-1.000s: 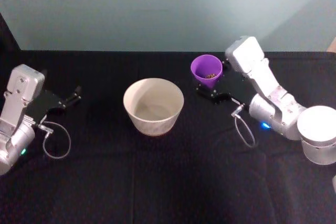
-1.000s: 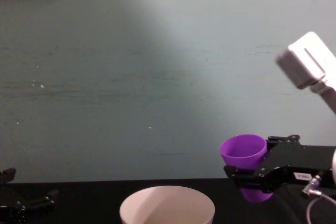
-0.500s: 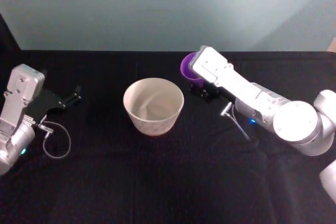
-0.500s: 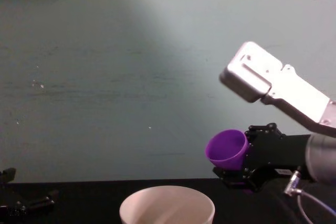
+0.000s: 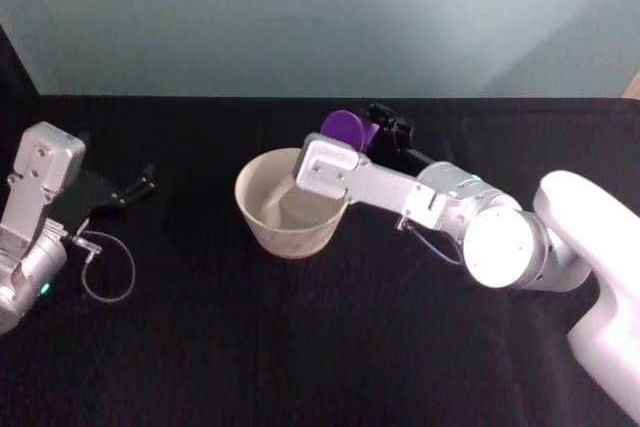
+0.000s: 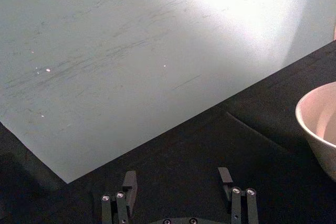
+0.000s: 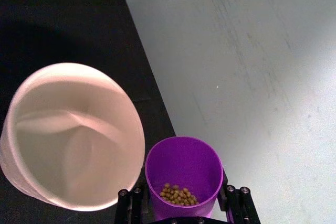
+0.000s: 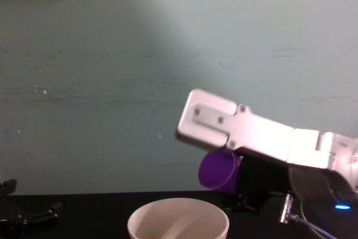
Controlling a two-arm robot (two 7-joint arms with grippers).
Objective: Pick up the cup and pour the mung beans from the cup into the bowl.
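**Above the bowl's far rim: purple cup gripped and leaning**

At the near edge of the head view lies the black-covered table (image 5: 300,347). On its left side the left gripper (image 6: 177,182) is parked low over the cloth, its fingers spread wide apart with nothing between them; it is well apart from the large round cream-white bowl (image 5: 290,232), which stands upright near the middle of the table.

Across the bowl's right side reaches the white right arm (image 5: 440,202), its wrist block covering part of the rim in the head view. Just past the far right rim the right gripper (image 7: 181,205) has its black fingers (image 7: 128,203) closed on either side of the small bright purple plastic cup (image 5: 343,129), pressing its smooth tapered wall. The cup is off the table and higher than the bowl's rim in the chest view; it is just beside the bowl and leans with its mouth toward it.

In the right wrist view a small heap of olive-brown mung beans (image 7: 177,194) lies inside the cup at its bottom, on the side nearest the fingers; the cup's rim sits close to the bowl's rim. Behind everything stands a plain pale blue-green wall (image 5: 300,17).
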